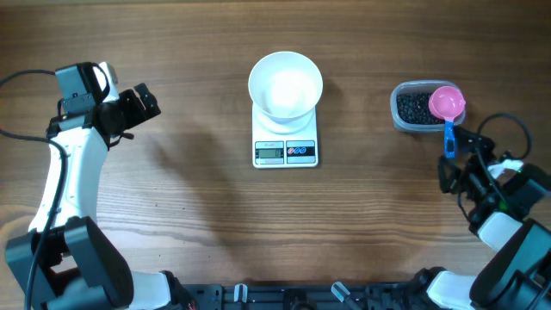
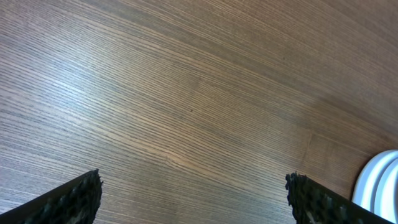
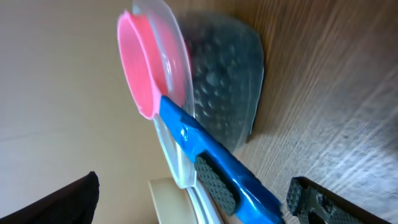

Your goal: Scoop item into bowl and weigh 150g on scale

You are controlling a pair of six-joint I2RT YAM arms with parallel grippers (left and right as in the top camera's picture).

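Overhead view: white bowl sits centred on the scale in the middle of the table, so anything tipped in would be weighed at once; the bowl looks empty.
Scale display: faces the robot, but it is too small to read.
Beads: all in the clear plastic tub to the right of the scale and well apart from it. None are visible in the bowl or on the wood.
Scoop: the pink cup rests on the tub's rim over the beads, and its blue handle sticks out towards the right arm, which makes it easy to pick up.
Right gripper: jaws spread wide and holding nothing. It hangs just beside the end of the handle. In the right wrist view the handle's dark ribbed grip lies between the two fingers, lined up for a pinch but not yet clamped.
Left gripper: also wide open and empty, parked far to the left over bare wood. It is probably kept clear so the scale stays unobstructed.
Step in hand: judging by this layout, closing on the handle comes first; no scooping has begun.
Risk: the cup is only propped on the rim, so a nudge could tip it or shift the light tub.
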